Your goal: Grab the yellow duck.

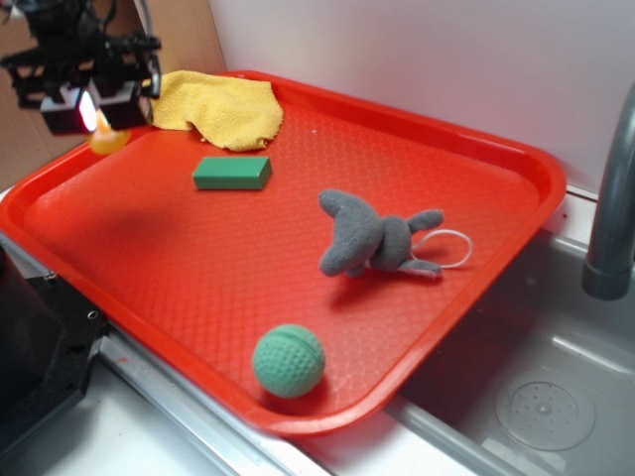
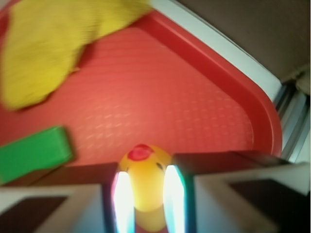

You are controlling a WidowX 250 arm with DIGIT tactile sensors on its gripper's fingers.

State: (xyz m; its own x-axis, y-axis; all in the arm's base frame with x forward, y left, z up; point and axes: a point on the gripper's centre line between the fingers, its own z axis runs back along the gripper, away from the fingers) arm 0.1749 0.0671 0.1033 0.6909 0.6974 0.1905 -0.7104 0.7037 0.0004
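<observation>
The yellow duck (image 2: 146,184) is small and glossy, with a red beak, and sits squeezed between my two bright fingers (image 2: 122,201). My gripper (image 2: 147,194) is shut on it. In the exterior view the gripper (image 1: 97,111) hangs above the tray's far left corner, and the yellow duck (image 1: 107,139) pokes out below the fingertips, lifted above the red tray (image 1: 496,159).
A yellow terry cloth (image 1: 220,107) lies at the tray's back left, a green block (image 1: 232,173) just in front of it. A grey plush toy (image 1: 375,238) lies mid-tray and a green ball (image 1: 289,361) near the front edge. A sink and faucet (image 1: 610,198) stand to the right.
</observation>
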